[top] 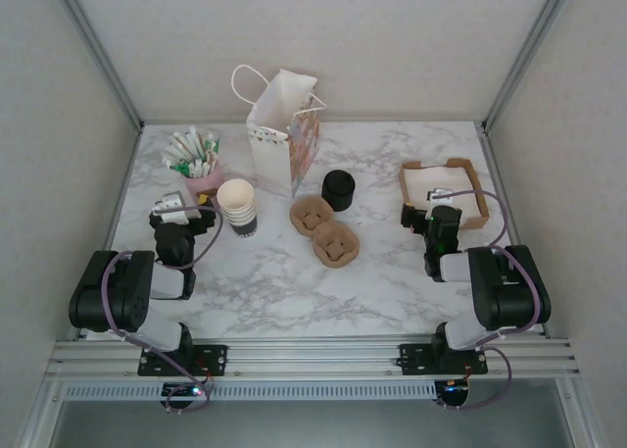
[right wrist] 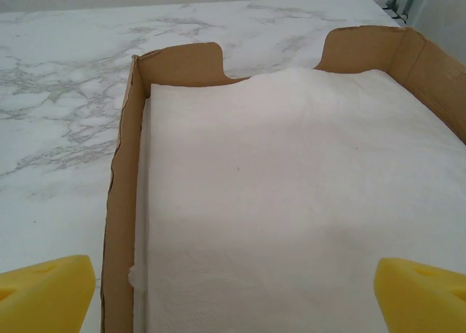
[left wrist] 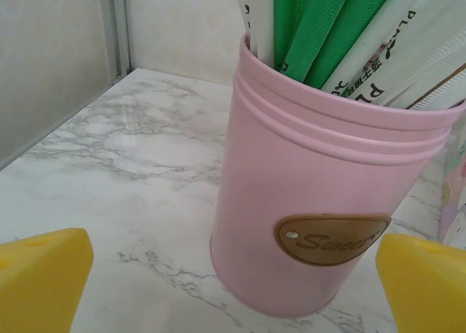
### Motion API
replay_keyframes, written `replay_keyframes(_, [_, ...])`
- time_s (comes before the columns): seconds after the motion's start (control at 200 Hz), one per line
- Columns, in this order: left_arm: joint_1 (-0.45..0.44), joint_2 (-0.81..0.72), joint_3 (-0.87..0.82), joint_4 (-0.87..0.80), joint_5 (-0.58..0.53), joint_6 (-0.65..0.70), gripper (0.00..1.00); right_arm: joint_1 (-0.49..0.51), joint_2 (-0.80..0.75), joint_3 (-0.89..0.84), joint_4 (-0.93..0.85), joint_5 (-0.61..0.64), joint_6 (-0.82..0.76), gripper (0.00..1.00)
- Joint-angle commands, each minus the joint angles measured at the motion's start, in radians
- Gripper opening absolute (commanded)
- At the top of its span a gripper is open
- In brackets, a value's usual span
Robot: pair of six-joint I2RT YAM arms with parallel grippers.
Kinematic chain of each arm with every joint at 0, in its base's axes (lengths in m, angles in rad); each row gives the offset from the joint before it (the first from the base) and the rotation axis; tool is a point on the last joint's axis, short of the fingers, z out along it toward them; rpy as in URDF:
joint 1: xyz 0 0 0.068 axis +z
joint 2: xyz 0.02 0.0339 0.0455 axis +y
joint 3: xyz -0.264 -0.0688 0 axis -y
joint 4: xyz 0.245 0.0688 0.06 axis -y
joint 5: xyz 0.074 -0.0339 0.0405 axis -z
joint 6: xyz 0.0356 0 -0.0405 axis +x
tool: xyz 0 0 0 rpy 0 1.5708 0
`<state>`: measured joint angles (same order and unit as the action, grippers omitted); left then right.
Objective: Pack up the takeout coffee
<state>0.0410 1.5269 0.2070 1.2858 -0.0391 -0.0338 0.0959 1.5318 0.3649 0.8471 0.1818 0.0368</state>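
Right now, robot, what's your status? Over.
Left hand open, facing pink tin. Right hand open, facing napkin tray. Paper cups lidless, untouched. Pink tin close beside them.

On the table [top: 392,272] were counted: one bag [top: 279,134], one tin [top: 204,180], one cup stack [top: 237,205], one black cylinder [top: 338,189], one carrier [top: 313,213] [top: 336,242], one tray [top: 439,165], and two grippers, namely the left gripper [top: 176,205] and the right gripper [top: 426,213].
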Motion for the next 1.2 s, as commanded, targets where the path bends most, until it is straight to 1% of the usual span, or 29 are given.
replay_keyframes(0.0, [0.007,0.009,0.015,0.013,0.012,-0.014,1.0,-0.007,0.008,0.022,-0.003,-0.005,-0.006,0.99])
replay_keyframes(1.016, [0.007,0.009,0.012,0.016,0.011,-0.014,0.99,-0.007,0.008,0.021,0.001,-0.009,-0.008,0.99])
replay_keyframes(1.076, [0.002,-0.032,0.039,-0.064,0.022,-0.005,1.0,-0.008,-0.012,0.041,-0.054,-0.031,-0.018,0.99])
replay_keyframes(1.127, [-0.005,-0.069,0.062,-0.138,0.006,-0.003,1.0,-0.006,-0.045,0.057,-0.114,-0.028,-0.02,0.99])
replay_keyframes(1.192, [-0.016,-0.111,0.047,-0.142,-0.027,-0.005,1.0,-0.005,-0.092,0.059,-0.178,-0.013,-0.014,0.99])
